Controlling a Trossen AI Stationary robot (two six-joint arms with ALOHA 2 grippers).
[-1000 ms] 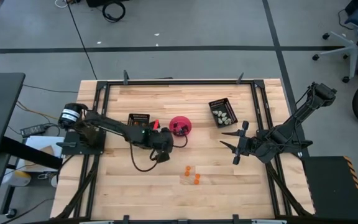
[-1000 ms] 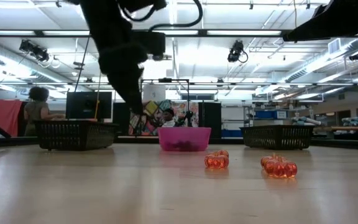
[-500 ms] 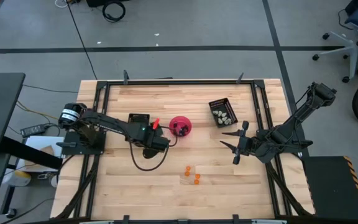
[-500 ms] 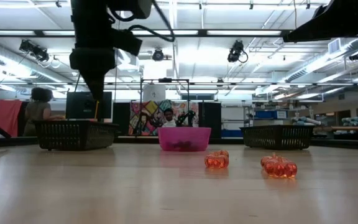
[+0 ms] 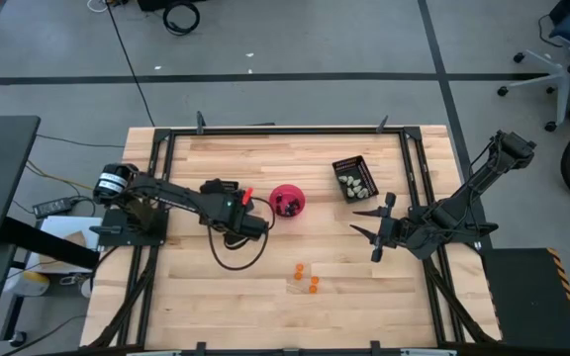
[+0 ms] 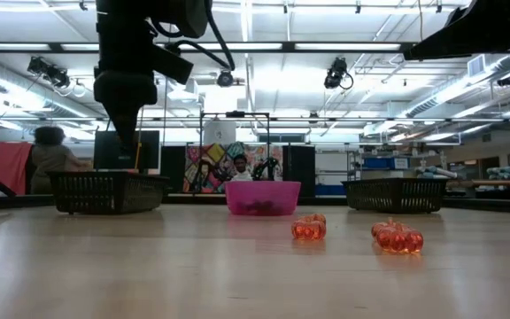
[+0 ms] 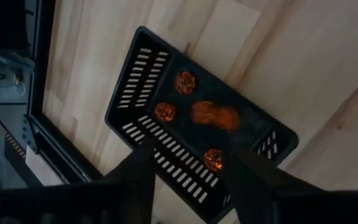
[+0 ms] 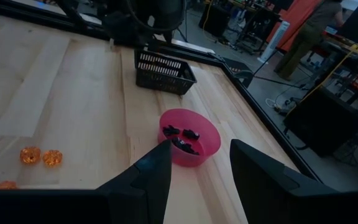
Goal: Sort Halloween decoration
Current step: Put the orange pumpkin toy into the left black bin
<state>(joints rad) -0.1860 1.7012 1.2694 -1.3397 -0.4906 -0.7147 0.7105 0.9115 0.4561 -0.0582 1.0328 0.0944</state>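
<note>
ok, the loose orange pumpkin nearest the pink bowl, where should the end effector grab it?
Probably from straight above, fingers closing across the middle of the orange pumpkin. It sits low and squat on the table, right beside another pumpkin, so a side approach would likely scrape the wood. The right end effector waits open nearby and looks best placed.

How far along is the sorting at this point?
Done: orange trinkets lie in the left tray, whitish ones in the right tray, black ones in the pink bowl. In hand: left gripper open above its tray. Left: orange pieces on the table.
</note>
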